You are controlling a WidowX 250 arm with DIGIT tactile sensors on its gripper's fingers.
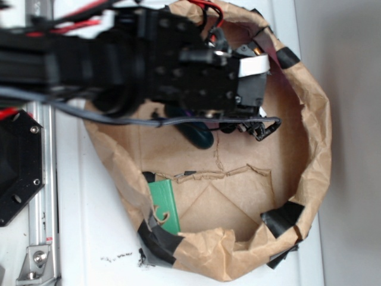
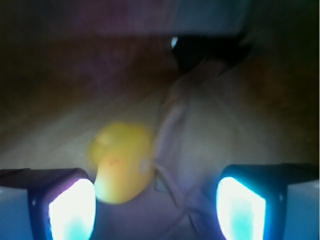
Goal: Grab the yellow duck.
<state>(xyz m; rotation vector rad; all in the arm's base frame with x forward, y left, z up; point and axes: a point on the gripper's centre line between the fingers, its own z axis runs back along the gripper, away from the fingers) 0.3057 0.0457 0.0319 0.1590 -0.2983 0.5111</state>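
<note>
In the wrist view the yellow duck (image 2: 122, 162) lies blurred on brown paper, just ahead of my gripper (image 2: 157, 210) and close to the left finger (image 2: 70, 210). Its lower end reaches in between the fingers. The right finger (image 2: 242, 210) stands far from it, so the jaws are wide apart with nothing held. In the exterior view the duck is hidden under the black arm, and my gripper (image 1: 253, 122) hangs over the upper part of the paper basin (image 1: 315, 149).
A dark green oblong (image 1: 199, 134) pokes out from under the arm. A flat green piece (image 1: 164, 205) leans on the basin's lower left wall. Black tape patches (image 1: 283, 215) sit on the crumpled rim. A black mount (image 1: 18, 167) stands at left.
</note>
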